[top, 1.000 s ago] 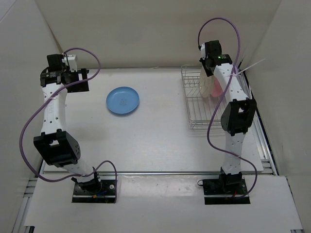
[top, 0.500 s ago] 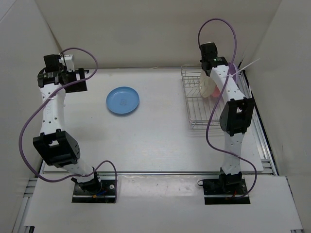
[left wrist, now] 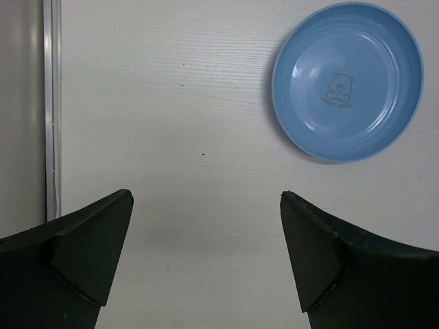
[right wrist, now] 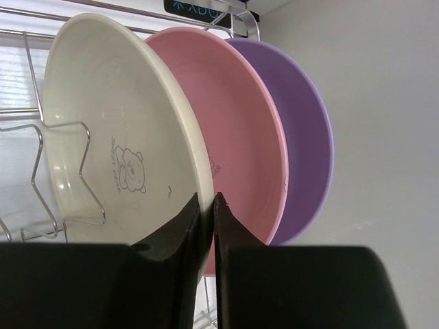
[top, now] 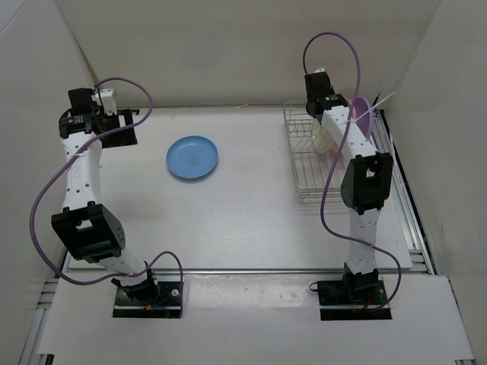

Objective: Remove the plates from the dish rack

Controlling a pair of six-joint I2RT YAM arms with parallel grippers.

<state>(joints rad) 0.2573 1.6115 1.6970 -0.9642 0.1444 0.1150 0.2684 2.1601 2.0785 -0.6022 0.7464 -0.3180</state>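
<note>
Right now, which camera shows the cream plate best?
Right wrist: the cream plate fills it, bear print clear, jaws pinching its rim. Top external shows a pale sliver beside the arm. Left wrist misses it.

A flat plate (top: 192,158) lies on the surface (top: 243,220), left of centre. The dish rack (top: 308,179) sits at the far right. At its back stand the left plate (right wrist: 116,137), middle plate (right wrist: 243,130) and right plate (right wrist: 312,144), on edge in a row. The right end effector (right wrist: 206,205) clamps the left plate's rim.
</note>
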